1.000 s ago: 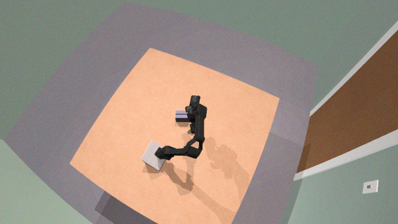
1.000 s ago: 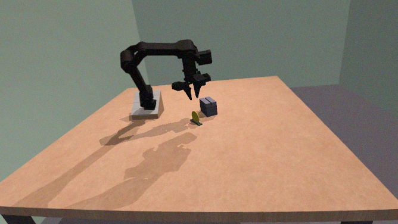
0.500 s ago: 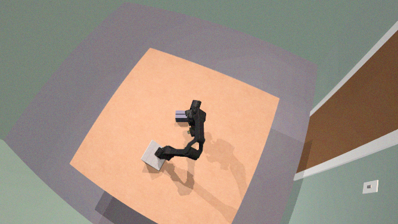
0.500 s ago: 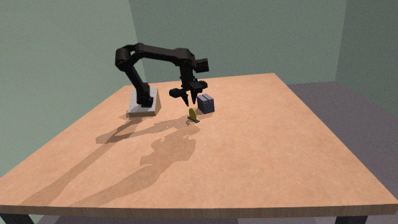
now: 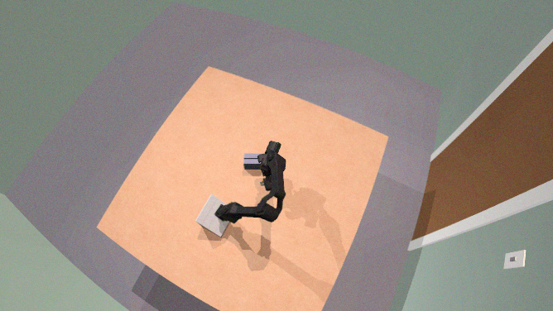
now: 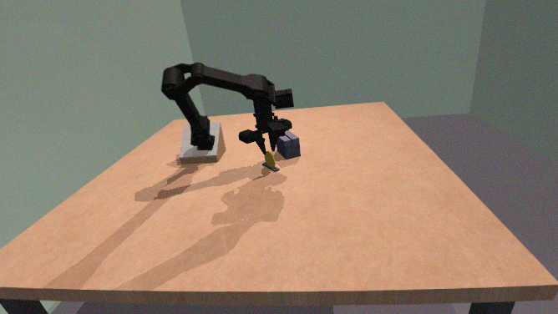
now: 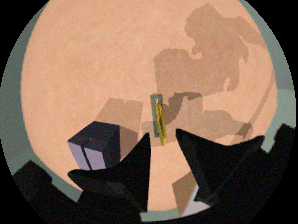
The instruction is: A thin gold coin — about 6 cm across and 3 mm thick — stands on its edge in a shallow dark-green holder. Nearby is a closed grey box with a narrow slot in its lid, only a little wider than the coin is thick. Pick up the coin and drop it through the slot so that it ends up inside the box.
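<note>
The gold coin [image 6: 270, 160] [image 7: 161, 120] stands on edge in the dark-green holder [image 6: 274, 169] [image 7: 154, 116]. In the top view the arm mostly hides them. My gripper [image 6: 269, 151] [image 7: 162, 133] points down with its fingers parted and nothing held. Its tips are at about the coin's top edge; in the wrist view the coin's near end shows in the gap between them, touching neither finger visibly. The exact height gap cannot be told. The closed grey box [image 5: 250, 161] [image 6: 289, 149] [image 7: 94, 155] stands beside the holder, its lid slot visible, partly behind the arm in the top view.
The arm's pale base plate [image 5: 209, 212] [image 6: 200, 159] stands on the wooden table [image 5: 199, 124] [image 6: 355, 217]. The box is close to the gripper, on the left in the wrist view. The arm's shadow falls across the table around the holder.
</note>
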Robot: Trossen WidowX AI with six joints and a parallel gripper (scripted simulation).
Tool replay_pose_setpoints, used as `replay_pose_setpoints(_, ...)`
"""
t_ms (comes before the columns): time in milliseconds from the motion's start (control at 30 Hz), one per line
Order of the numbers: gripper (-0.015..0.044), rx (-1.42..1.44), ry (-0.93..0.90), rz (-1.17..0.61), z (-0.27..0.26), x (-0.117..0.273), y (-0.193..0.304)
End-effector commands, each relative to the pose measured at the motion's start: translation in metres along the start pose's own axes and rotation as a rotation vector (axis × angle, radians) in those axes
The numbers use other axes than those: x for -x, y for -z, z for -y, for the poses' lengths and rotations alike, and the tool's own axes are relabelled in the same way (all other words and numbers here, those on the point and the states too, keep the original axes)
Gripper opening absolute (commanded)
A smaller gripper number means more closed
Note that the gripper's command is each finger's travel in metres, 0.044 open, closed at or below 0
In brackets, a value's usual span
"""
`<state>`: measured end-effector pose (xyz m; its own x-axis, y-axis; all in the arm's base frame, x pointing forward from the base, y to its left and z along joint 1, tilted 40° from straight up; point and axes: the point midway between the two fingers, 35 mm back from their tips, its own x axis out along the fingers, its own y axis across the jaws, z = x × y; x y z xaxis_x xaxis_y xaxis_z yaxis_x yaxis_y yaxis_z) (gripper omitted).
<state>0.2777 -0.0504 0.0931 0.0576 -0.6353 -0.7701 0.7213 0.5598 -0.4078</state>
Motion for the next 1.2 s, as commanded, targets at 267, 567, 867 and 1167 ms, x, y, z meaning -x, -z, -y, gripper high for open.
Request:
replay_pose_setpoints(267, 0.0161, 0.006, 0.002, 0.005, 0.000, -0.019, -0.001)
replay_pose_setpoints(567, 0.0161, 0.006, 0.003, 0.006, 0.001, -0.033, -0.001)
replay_pose_setpoints(867, 0.0161, 0.006, 0.004, 0.008, 0.002, -0.047, 0.000)
replay_pose_setpoints(1167, 0.0000, 0.006, 0.004, 0.008, 0.002, -0.048, 0.000)
